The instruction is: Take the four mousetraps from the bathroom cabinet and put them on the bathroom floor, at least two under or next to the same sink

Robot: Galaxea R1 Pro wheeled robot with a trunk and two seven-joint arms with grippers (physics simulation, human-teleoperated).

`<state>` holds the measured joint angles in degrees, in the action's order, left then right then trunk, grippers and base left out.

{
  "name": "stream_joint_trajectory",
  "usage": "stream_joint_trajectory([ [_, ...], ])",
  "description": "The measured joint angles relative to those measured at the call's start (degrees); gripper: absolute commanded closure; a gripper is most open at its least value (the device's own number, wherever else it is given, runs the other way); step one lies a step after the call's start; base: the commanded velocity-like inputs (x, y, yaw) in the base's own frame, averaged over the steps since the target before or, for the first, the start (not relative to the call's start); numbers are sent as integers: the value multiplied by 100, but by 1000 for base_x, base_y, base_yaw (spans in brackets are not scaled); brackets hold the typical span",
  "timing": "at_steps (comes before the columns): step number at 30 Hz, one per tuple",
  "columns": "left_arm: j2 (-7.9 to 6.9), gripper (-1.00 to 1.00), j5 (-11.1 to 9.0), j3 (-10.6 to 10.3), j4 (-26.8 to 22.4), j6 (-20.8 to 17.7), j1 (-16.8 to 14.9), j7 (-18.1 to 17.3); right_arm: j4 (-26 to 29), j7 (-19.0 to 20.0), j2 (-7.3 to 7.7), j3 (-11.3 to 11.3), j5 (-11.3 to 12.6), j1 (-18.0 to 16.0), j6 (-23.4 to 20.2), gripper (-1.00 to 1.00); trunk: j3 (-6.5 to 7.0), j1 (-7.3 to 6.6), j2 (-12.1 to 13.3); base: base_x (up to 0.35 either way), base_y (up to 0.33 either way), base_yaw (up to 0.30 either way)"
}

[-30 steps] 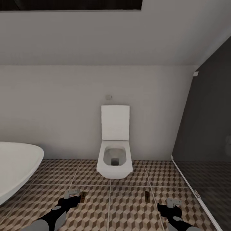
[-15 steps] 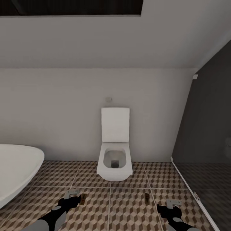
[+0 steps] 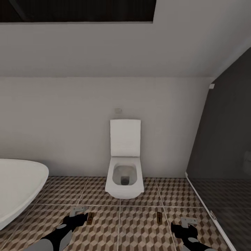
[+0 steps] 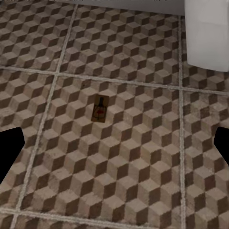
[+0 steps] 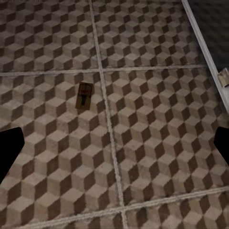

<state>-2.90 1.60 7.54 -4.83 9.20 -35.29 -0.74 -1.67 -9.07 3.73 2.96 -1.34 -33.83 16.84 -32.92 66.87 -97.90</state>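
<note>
White plaster wall (image 3: 69, 132) and a sloping ceiling frame the bathroom, with a dark glass shower screen (image 3: 223, 146) closing off the robot's right side. Across the lower part of the head view runs the bathroom floor (image 3: 139, 226), tiled in a brown, beige and white cube pattern with pale grout lines. A white bathtub (image 3: 17, 184) curves in at the left edge. Against the wall stands a white toilet (image 3: 124, 174), lid raised.

Two mousetraps lie flat on the tiles in front of the toilet, well apart from each other. The left mousetrap (image 3: 90, 218) rests just beside the left tool (image 3: 79, 211), on its inner side; the left wrist view shows it (image 4: 99, 108) ahead of the fingers, alone on a tile with its red mark showing, a corner of the toilet base beyond. The right mousetrap (image 3: 159, 217) lies near the right tool (image 3: 187, 221), toward the toilet; the right wrist view shows it (image 5: 84, 95) close to a grout line. Both tools hover above the floor with jaws spread apart, gripping nothing.
</note>
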Motion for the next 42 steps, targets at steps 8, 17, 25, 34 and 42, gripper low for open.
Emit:
stream_joint_trajectory([
  [8, 7, -100, 1, 0, 1, 0, 0, 2, 0, -1, 4, 0, 0, 6, -4, -100, 144, -176, 321, 0, 0, 0],
  [17, 7, -100, 3, 0, 1, 0, 0, 2, -3, 6, 0, 0, 2, 10, -6, -100, 305, -374, 682, 0, 0, 0],
  [25, 8, -100, 6, 1, 7, 1, 0, 2, -6, 8, -1, 0, 0, 105, -8, -100, 449, -549, 1003, 0, 0, 0],
  [34, 9, -100, 2, 0, 9, 0, 0, 2, -5, 15, -4, 0, 0, 189, -9, -100, 611, -747, 1364, 0, 0, 0],
  [42, 9, -100, 6, 0, 55, 7, 0, 9, -6, 24, -7, 0, 0, 319, -11, -100, 754, -923, 1685, 0, 0, 0],
])
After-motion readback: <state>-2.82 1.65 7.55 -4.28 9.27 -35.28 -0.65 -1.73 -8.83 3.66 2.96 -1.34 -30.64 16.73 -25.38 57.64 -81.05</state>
